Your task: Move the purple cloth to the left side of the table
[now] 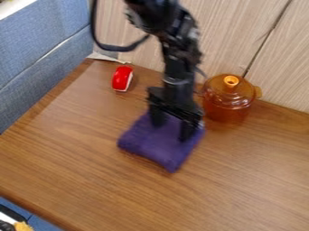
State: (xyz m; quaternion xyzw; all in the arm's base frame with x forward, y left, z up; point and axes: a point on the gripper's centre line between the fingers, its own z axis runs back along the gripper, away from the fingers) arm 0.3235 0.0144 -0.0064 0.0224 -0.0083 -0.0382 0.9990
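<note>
Table (241,194) cropped, cloth (158,144) partly hidden.

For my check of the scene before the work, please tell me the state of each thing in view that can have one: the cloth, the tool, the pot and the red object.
Purple cloth: spread out, roughly flat on the table; folded or single layer, cannot tell.
Tool: open, at the cloth.
Amber pot: upright, lid on.
Red object: resting on the table.
</note>
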